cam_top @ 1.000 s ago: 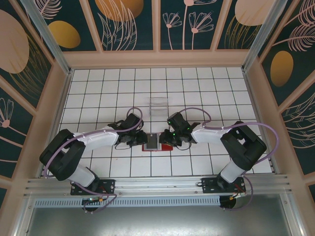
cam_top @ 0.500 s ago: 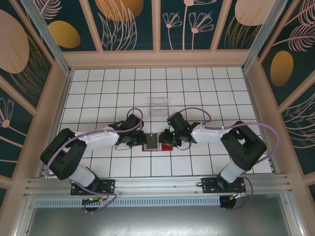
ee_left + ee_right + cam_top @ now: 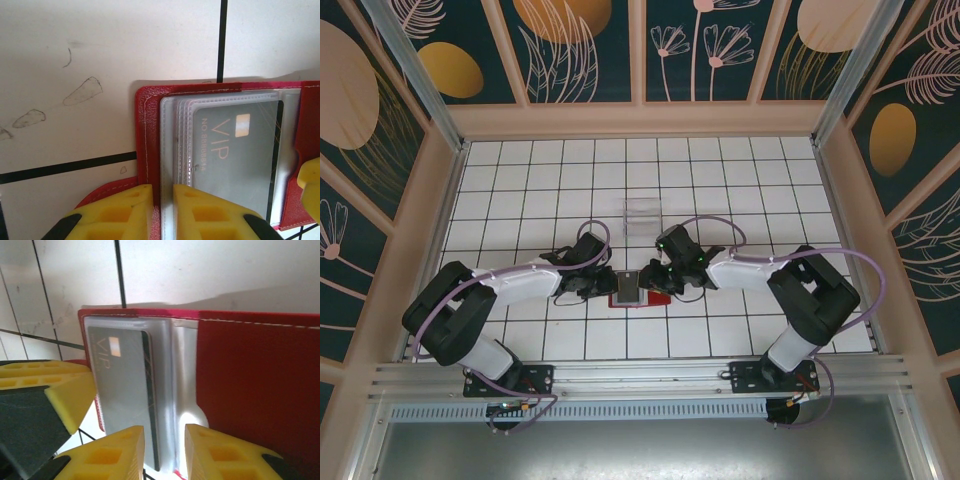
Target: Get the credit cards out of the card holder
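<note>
On the tiled worktop (image 3: 520, 190), the left claw (image 3: 161, 194) is clamping the card holder (image 3: 145, 130). The right claw (image 3: 165, 434), grip unclear, is risking pinching the sleeve (image 3: 182, 365) with the credit cards (image 3: 125, 390).

My right gripper (image 3: 648, 279) crept slightly left over the card holder (image 3: 628, 290), wrist following; my left elbow (image 3: 448, 318) seemingly shifted a touch.

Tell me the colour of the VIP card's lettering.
Gold, on the grey card; best in left wrist view.
</note>
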You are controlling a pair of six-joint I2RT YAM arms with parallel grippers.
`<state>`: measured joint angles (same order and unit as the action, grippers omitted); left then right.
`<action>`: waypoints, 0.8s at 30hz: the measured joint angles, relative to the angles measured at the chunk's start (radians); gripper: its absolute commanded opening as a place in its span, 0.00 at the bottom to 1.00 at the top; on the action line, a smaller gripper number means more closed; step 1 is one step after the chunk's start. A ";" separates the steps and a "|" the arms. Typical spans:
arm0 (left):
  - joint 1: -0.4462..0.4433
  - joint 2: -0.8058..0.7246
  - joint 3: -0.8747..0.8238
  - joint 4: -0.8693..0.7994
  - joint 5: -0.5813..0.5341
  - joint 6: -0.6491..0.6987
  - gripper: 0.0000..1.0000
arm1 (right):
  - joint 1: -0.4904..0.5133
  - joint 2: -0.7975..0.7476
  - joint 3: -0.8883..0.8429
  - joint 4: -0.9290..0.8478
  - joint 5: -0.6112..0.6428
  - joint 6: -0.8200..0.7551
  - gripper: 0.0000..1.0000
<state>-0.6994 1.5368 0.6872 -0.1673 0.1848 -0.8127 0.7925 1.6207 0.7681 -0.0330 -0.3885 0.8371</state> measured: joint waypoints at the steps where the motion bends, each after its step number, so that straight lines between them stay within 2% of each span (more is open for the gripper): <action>1: 0.000 0.000 0.000 0.000 0.000 0.000 0.19 | 0.001 0.000 0.000 0.004 -0.005 0.003 0.28; 24: 0.000 0.004 0.000 0.001 0.001 0.010 0.18 | 0.014 0.085 0.088 0.015 -0.032 0.006 0.28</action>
<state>-0.6991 1.5410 0.6872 -0.1665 0.1860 -0.8028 0.8070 1.7054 0.8558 -0.0181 -0.4206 0.8429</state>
